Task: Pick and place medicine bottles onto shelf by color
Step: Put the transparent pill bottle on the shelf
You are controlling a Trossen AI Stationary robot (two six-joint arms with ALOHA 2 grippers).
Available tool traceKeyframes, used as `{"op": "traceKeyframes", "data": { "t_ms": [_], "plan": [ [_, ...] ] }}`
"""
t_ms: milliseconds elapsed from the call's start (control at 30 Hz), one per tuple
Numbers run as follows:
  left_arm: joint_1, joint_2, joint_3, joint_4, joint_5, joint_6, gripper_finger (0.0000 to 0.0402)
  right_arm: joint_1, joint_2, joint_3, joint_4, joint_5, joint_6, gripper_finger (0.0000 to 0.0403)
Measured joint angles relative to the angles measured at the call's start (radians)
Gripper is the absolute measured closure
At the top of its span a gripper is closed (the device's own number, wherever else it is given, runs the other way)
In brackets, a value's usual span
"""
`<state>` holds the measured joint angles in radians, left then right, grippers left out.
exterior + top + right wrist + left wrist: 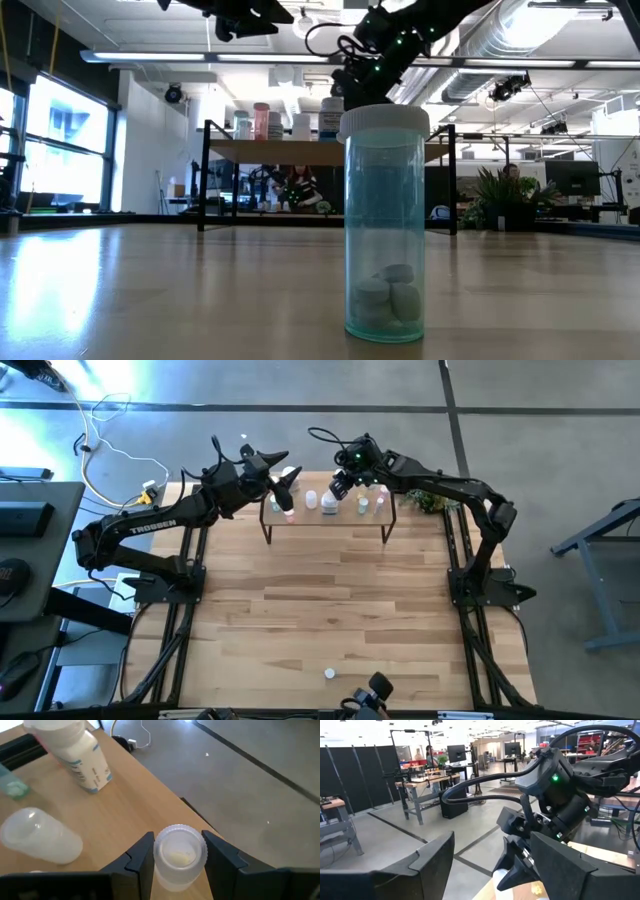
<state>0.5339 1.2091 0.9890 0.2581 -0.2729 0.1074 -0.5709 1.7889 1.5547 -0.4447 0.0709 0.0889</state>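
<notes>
Above the low light-wood shelf on black legs: right gripper clamped on a small white-capped clear bottle — lower straight, release only once seated beside matching colours. Left gripper spread open, empty, over the shelf's other end — keep clear.

Light: I see bright, even daylight from windows at nine o'clock in the low view.
Glare: sheen on the tabletop there.
Focus: my left wrist view's near fingers look soft.
</notes>
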Motion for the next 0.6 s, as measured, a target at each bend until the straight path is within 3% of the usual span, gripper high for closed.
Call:
{"op": "traceKeyframes", "data": {
  "t_ms": [600],
  "plan": [
    [0.0,0.001,0.0,0.0,0.0,0.0,0.0149,-0.031,0.004,0.0,-0.01,-0.023,0.06,0.0279]
  ]
}}
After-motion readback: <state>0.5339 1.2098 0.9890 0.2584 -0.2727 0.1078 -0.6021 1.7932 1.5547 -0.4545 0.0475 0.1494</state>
